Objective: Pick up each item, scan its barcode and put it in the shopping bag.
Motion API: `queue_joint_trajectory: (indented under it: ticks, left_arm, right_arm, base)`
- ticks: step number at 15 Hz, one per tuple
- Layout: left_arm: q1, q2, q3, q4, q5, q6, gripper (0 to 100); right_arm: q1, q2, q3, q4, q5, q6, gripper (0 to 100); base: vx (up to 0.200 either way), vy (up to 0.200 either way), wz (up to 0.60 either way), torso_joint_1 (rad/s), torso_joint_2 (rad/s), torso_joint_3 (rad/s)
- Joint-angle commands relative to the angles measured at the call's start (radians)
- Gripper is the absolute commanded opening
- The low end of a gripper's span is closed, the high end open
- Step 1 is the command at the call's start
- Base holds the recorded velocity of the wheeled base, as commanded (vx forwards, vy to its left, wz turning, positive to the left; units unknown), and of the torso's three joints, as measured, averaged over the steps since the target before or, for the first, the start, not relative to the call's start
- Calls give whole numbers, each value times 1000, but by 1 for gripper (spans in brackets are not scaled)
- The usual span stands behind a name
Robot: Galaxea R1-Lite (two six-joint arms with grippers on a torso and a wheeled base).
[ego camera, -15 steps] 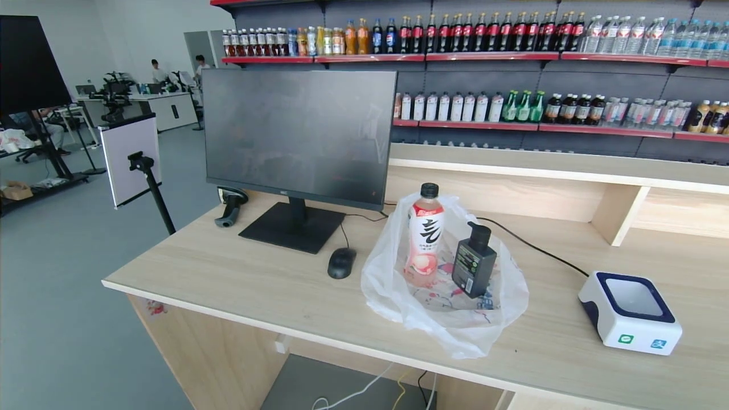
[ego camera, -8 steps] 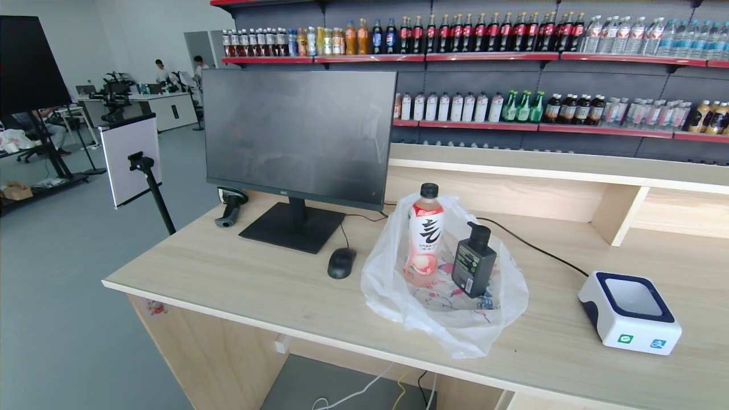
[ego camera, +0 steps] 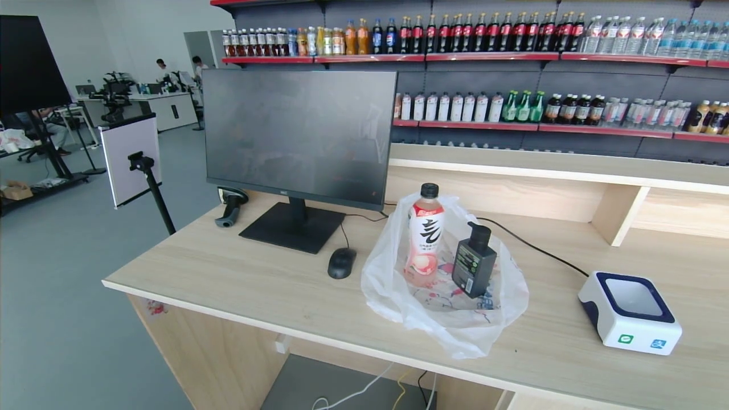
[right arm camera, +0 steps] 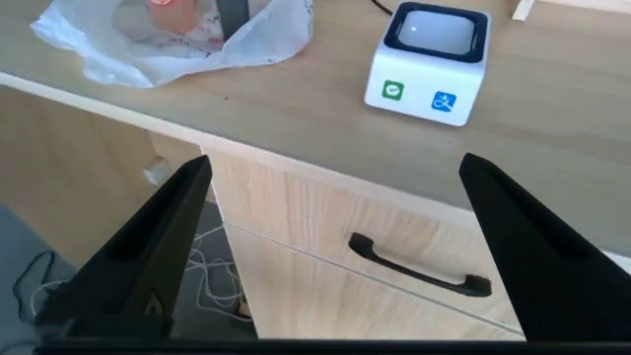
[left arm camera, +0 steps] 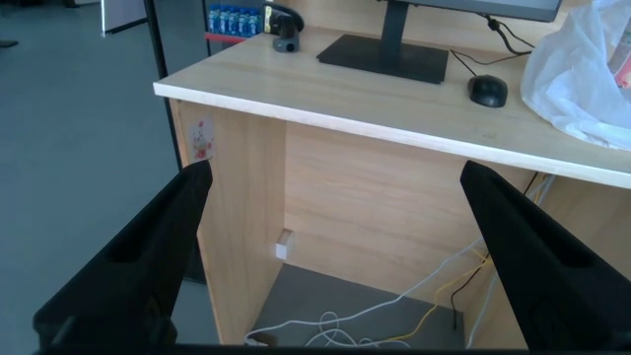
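Note:
A clear plastic shopping bag [ego camera: 444, 307] lies open on the wooden counter [ego camera: 256, 279]. Inside it stand a pink drink bottle [ego camera: 424, 236] with a black cap and a dark pump bottle [ego camera: 474, 262]. The white barcode scanner [ego camera: 629, 312] with a dark window sits on the counter to the bag's right. My left gripper [left arm camera: 335, 256] hangs open, low in front of the counter's left end, with nothing between its fingers. My right gripper [right arm camera: 335, 256] is open too, in front of the counter's front edge near the scanner [right arm camera: 429, 61] and the bag [right arm camera: 177, 39].
A black monitor [ego camera: 299, 134], a mouse [ego camera: 342, 263] and a handheld scanner [ego camera: 230, 206] stand on the counter's left part. A raised wooden ledge [ego camera: 558, 171] runs behind. A drawer with a black handle [right arm camera: 419, 268] sits under the scanner. Cables [left arm camera: 375, 314] lie under the counter.

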Motion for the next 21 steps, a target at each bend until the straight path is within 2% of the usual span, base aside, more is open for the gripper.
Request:
queue_joint_trajectory:
  ticks: [1, 3, 4, 8, 16, 18, 21]
  left_arm:
    - [0, 0, 0, 0, 0, -1, 100]
    - [2, 0, 0, 0, 0, -1, 100]
    - [2, 0, 0, 0, 0, -1, 100]
    - [2, 0, 0, 0, 0, -1, 100]
    - [0, 0, 0, 0, 0, -1, 100]
    - [0, 0, 0, 0, 0, -1, 100]
    - [2, 0, 0, 0, 0, 0, 100]
  right_arm:
    - [-97, 15, 1, 0, 2, 1, 100]
    - [-109, -126, 22, -30, 18, -7, 100]
    - [-109, -126, 57, -84, 15, -6, 100]
    - [-109, -126, 62, -78, 2, 24, 100]
    - [-109, -126, 62, -78, 1, 27, 100]
    - [-109, -126, 62, -78, 2, 25, 100]
    - [-109, -126, 62, -78, 1, 31, 100]
  base:
    - [0, 0, 0, 0, 0, 0]
    - [0, 0, 0, 0, 0, 0]
    - [0, 0, 0, 0, 0, 0]
    - [0, 0, 0, 0, 0, 0]
    - [-200, 0, 0, 4, 2, 1]
    - [0, 0, 0, 0, 0, 0]
    - [0, 0, -600, 1, 1, 1]
